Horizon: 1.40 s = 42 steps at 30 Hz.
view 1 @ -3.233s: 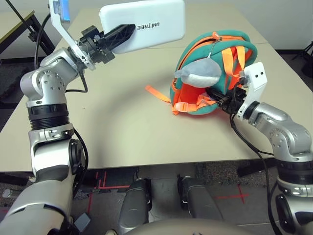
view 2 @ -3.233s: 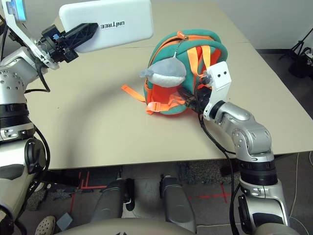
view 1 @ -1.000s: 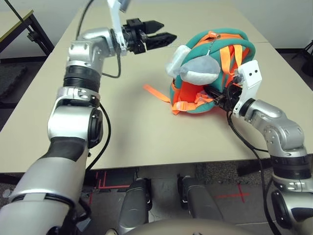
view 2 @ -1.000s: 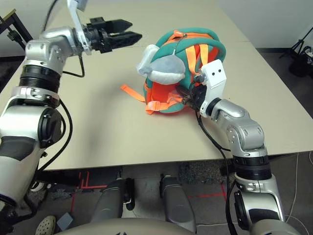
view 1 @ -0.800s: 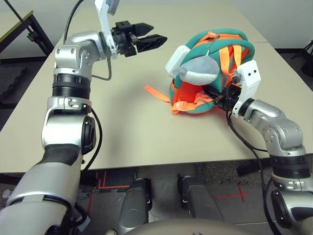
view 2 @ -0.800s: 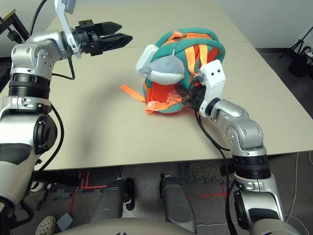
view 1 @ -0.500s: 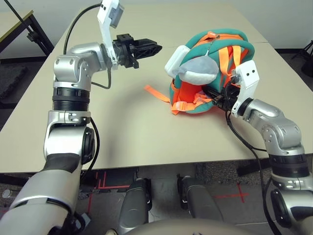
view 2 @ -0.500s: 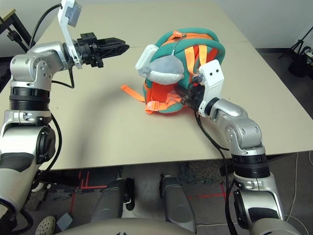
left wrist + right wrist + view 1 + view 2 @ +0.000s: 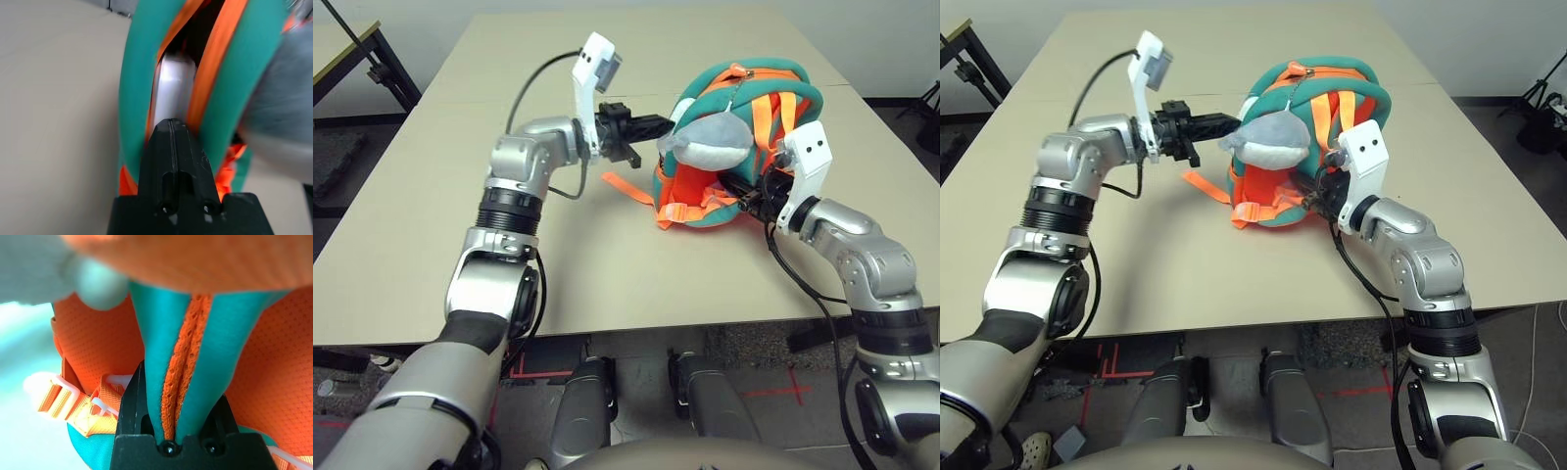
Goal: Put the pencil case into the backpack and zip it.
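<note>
The worktop (image 9: 460,225) is a plain beige slab with a faint seam running across its far part. 1 thing lies directly on it: the backpack (image 9: 773,88), orange with teal plush edging, resting right of the middle. An orange strap (image 9: 626,186) from it trails flat on the surface toward the left.

Your orange-and-teal backpack (image 9: 744,147) lies on the worktop (image 9: 460,196), unzipped; the white pencil case (image 9: 172,88) seems tucked inside its opening.

opening: pencil case (image 9: 172,85) fills backpack (image 9: 773,83) gap | table (image 9: 431,196) left: free
</note>
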Each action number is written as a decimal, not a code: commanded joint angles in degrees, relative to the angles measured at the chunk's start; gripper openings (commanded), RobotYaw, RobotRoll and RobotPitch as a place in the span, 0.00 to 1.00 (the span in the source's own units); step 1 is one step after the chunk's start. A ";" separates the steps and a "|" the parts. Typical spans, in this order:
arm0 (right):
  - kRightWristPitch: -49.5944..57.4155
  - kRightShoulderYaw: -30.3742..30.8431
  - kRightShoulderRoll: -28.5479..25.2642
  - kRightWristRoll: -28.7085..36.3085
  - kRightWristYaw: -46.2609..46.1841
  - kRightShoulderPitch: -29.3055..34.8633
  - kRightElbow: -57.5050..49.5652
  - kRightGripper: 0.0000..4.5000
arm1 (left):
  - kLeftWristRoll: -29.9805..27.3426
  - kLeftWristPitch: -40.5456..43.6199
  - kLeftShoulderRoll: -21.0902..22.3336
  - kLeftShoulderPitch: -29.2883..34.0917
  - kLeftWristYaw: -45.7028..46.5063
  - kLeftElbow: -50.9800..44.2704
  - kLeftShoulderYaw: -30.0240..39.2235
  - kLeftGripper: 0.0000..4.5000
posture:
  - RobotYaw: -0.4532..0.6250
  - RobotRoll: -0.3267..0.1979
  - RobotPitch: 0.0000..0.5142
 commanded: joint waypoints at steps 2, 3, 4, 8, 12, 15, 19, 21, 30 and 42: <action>1.47 1.22 -0.03 -0.52 0.23 1.00 0.75 0.14 | 2.88 -5.73 -2.37 -2.89 1.04 7.18 -0.93 0.00 | 0.29 0.62 0.24; 1.51 1.17 -0.06 -0.52 0.18 1.18 0.57 0.14 | 3.09 -6.49 -2.67 -3.00 1.15 7.66 -0.87 0.00 | 0.29 0.62 0.24; 1.54 1.12 -0.08 -0.53 0.14 1.37 0.40 0.14 | 3.16 -7.23 -2.90 -2.97 1.17 7.80 -0.71 0.00 | 0.29 0.62 0.24; 1.63 1.07 0.07 -0.66 -0.03 1.66 0.12 0.14 | 1.42 -6.48 -2.41 -1.85 0.44 4.48 1.02 0.00 | 0.29 0.62 0.25; 1.54 1.18 0.22 -0.72 -0.06 1.69 0.23 0.14 | -1.69 -2.32 0.19 0.18 0.01 -3.36 3.81 0.00 | 0.29 0.62 0.25; 1.41 1.26 0.32 -0.81 -0.02 1.70 0.40 0.14 | -3.53 1.15 2.14 1.29 0.69 -8.64 5.42 0.00 | 0.29 0.62 0.25; 1.05 1.44 0.48 -0.98 0.20 1.43 1.03 0.14 | -7.22 8.32 6.31 2.87 1.14 -18.26 7.40 0.00 | 0.30 0.62 0.25; 0.90 1.53 0.53 -1.05 0.31 1.29 1.30 0.14 | -8.99 11.18 7.50 3.27 1.94 -22.18 8.18 0.00 | 0.31 0.62 0.25; 0.39 1.88 0.57 -1.29 0.73 0.96 2.23 0.14 | -15.63 20.79 10.39 5.31 2.86 -37.19 7.33 0.58 | 0.31 0.62 0.25; 0.16 1.72 0.60 -1.58 0.77 1.11 2.49 0.14 | -18.61 26.50 13.26 6.97 1.80 -44.39 0.13 1.00 | 0.31 0.62 0.25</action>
